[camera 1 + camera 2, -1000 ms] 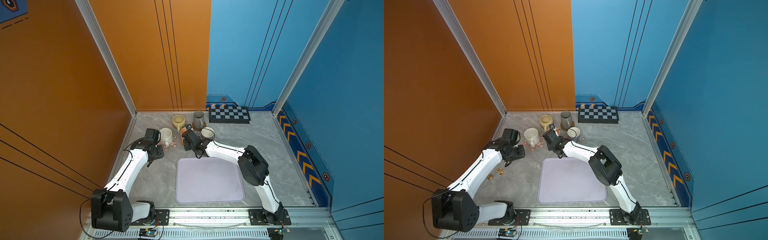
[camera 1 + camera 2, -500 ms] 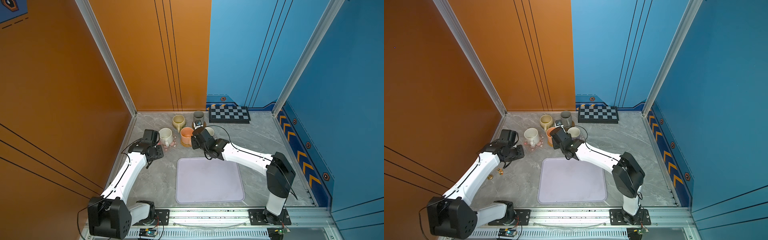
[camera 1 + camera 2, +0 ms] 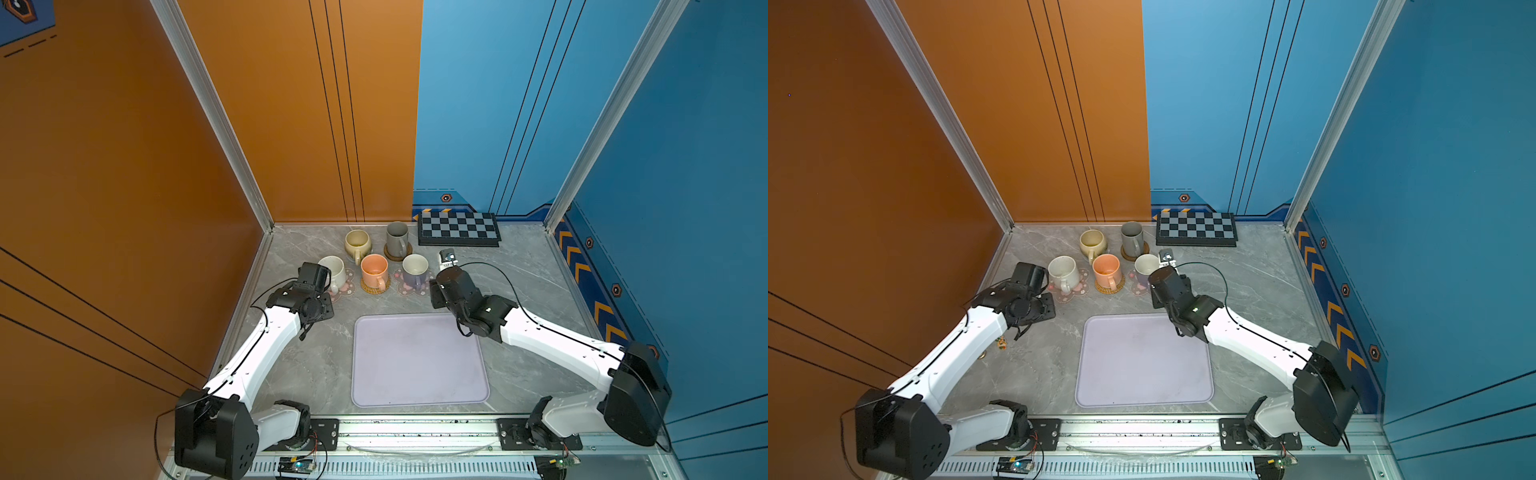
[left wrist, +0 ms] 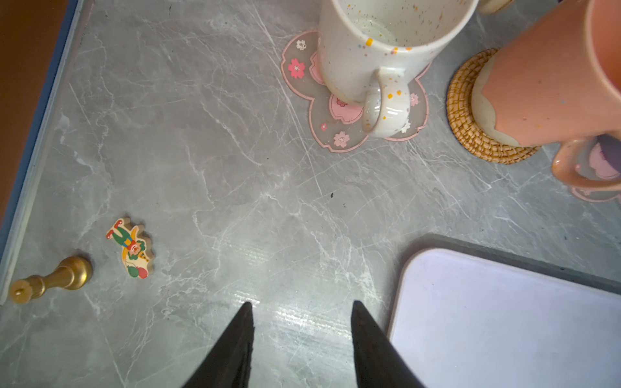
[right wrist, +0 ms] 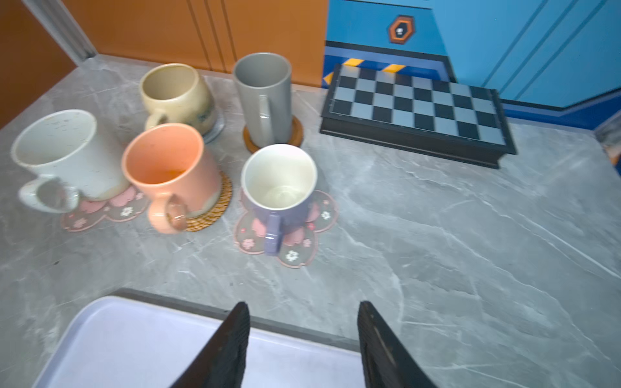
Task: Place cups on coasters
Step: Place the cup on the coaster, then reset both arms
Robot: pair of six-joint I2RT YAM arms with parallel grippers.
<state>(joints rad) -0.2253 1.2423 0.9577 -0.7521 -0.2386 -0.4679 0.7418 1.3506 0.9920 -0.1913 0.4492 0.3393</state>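
lavender mug [image 5: 279,188] stood upright, handle facing the tray [image 5: 134,339]; left gripper [image 4: 301,302] and right gripper [image 5: 303,302] gaped empty; gold chess piece [image 4: 50,280] showed in left wrist view, not right.

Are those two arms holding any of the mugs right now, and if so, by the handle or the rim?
Nothing is held. The left tool and the right tool are both open and empty.

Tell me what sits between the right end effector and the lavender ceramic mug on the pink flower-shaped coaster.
Nothing visible. In the right wrist view, only bare grey marble tabletop lies between the open right end effector and the lavender ceramic mug on its pink flower-shaped coaster. The mug's handle points toward the end effector.
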